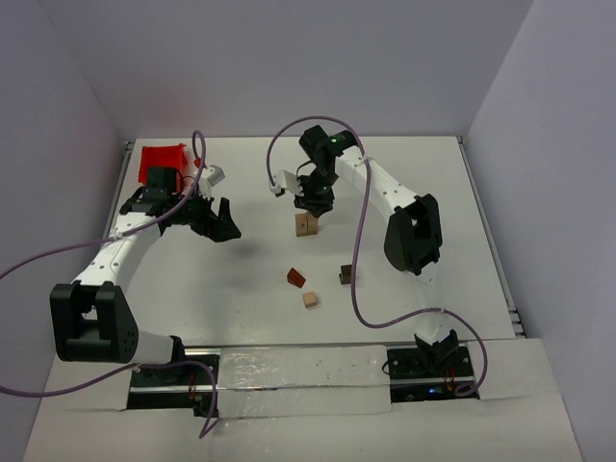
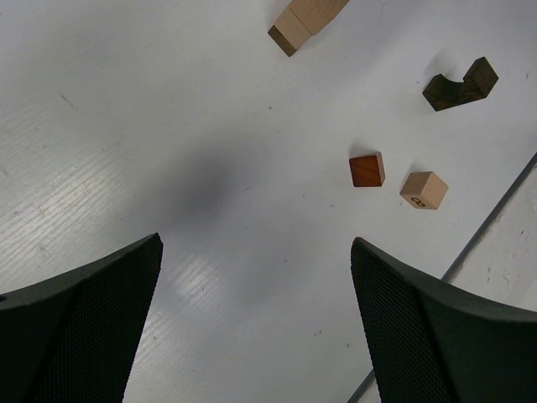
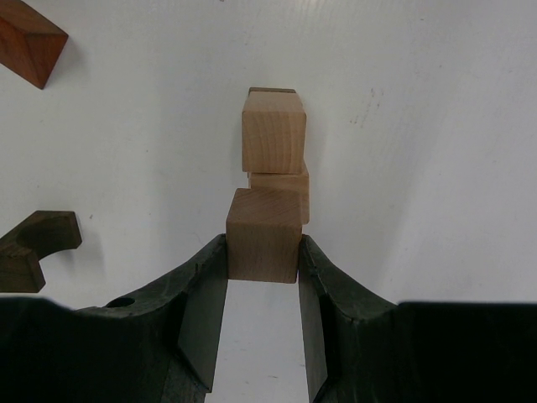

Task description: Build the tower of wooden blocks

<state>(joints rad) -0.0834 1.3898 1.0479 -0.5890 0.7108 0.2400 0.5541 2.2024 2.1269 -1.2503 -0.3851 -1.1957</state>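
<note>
The wood block tower (image 1: 306,227) is a short column of light tan and brown cubes at the table's middle; it also shows in the right wrist view (image 3: 273,134) and the left wrist view (image 2: 306,18). My right gripper (image 1: 314,202) (image 3: 263,250) is shut on a tan cube (image 3: 263,233) just over the column; I cannot tell whether the cube touches it. A reddish-brown wedge (image 1: 295,278) (image 3: 30,37) (image 2: 367,170), a light tan cube (image 1: 310,299) (image 2: 423,190) and a dark brown arch piece (image 1: 346,275) (image 3: 35,248) (image 2: 461,84) lie loose nearer the bases. My left gripper (image 1: 218,222) (image 2: 256,243) is open and empty, left of the column.
A red plastic bin (image 1: 162,160) stands at the back left, behind the left arm. The purple cables loop over the table by both arms. The table's front edge strip (image 2: 495,210) shows in the left wrist view.
</note>
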